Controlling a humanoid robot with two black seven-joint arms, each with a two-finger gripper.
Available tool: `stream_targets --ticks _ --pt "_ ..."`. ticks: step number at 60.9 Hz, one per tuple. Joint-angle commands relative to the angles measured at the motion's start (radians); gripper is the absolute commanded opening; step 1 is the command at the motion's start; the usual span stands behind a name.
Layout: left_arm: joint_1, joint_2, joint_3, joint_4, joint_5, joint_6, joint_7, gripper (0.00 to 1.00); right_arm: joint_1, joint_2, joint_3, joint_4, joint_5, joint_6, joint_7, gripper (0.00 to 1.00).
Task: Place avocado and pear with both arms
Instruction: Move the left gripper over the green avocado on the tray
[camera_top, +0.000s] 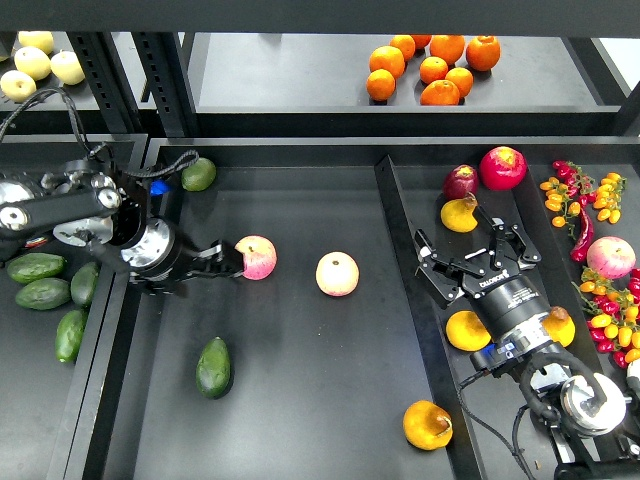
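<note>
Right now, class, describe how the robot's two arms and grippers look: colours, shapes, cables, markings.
Both arms are black with silvery metal joint rings. The left gripper has short black fingers on a round silver wrist, with black cables looping behind. The right gripper has longer, angular black fingers, white lettering on its cylindrical body, and a blue connector below.

Single head view, mounted high, facing forward and steeply downward at moderate range; dark worktop (300, 400) fills frame between left claw (215, 262) and right claw (470, 262); shelf (300, 70) beyond both

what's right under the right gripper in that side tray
The right gripper hangs open over bare black tray floor, just below a yellow pear. Whatever lies beneath its body is hidden.
</note>
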Motion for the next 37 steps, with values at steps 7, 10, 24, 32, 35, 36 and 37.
stream_targets --ticks 7,10,24,32,35,36,37 --pt "0.01 -0.082 0.048 0.082 0.016 0.0 0.0 0.99 0.022 0.0 0.0 -0.001 -0.002 -0.03 0.001 1.0" --pt "0.01 -0.102 0.065 0.104 0.015 0.0 0.0 0.99 0.03 0.0 0.0 -0.001 -0.003 -0.034 0.001 1.0" --pt "0.029 -0.199 0.1 0.195 0.001 0.0 0.0 0.99 0.065 0.0 0.002 -0.008 -0.006 -0.043 0.001 1.0" --pt "0.099 -0.223 0.102 0.239 0.005 0.0 0.0 0.99 0.085 0.0 0.003 -0.009 -0.008 -0.07 0.003 1.0" --pt "0.114 -0.223 0.102 0.248 0.007 0.0 0.0 0.99 0.09 0.0 0.003 -0.011 -0.008 -0.073 0.003 1.0" --pt "0.118 -0.223 0.102 0.251 0.007 0.0 0.0 0.99 0.091 0.0 0.003 -0.011 -0.008 -0.073 0.003 1.0" --pt "0.125 -0.223 0.102 0.254 0.007 0.0 0.0 0.99 0.094 0.0 0.003 -0.011 -0.008 -0.076 0.003 1.0"
